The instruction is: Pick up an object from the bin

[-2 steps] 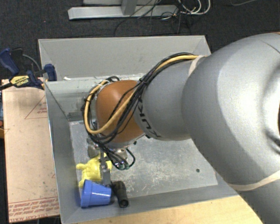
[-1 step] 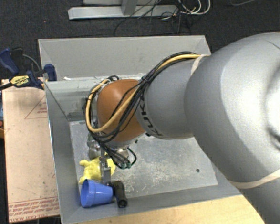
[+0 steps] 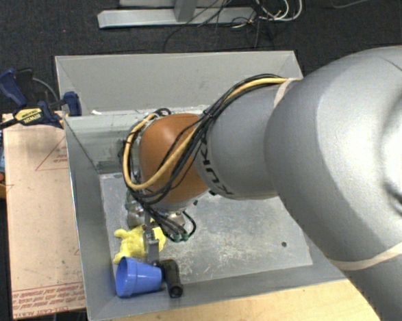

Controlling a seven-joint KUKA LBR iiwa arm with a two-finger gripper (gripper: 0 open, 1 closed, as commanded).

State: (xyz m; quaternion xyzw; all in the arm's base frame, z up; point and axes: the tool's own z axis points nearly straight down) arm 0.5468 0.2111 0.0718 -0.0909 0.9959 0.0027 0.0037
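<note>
Looked down from above into a grey metal bin [image 3: 251, 245]. Showed a thick grey arm [image 3: 255, 146] reaching in from the right, with an orange cover and looped cables at its wrist. Found the gripper [image 3: 150, 243] low in the bin's near left corner, directly over a yellow toy [image 3: 129, 245] and seemingly touching it. Could not tell how far the gripper was open, nor whether anything was held. Showed a blue cup [image 3: 136, 277] tipped on its side just in front of the toy. Placed a short black piece [image 3: 172, 280] against the cup's right.
</note>
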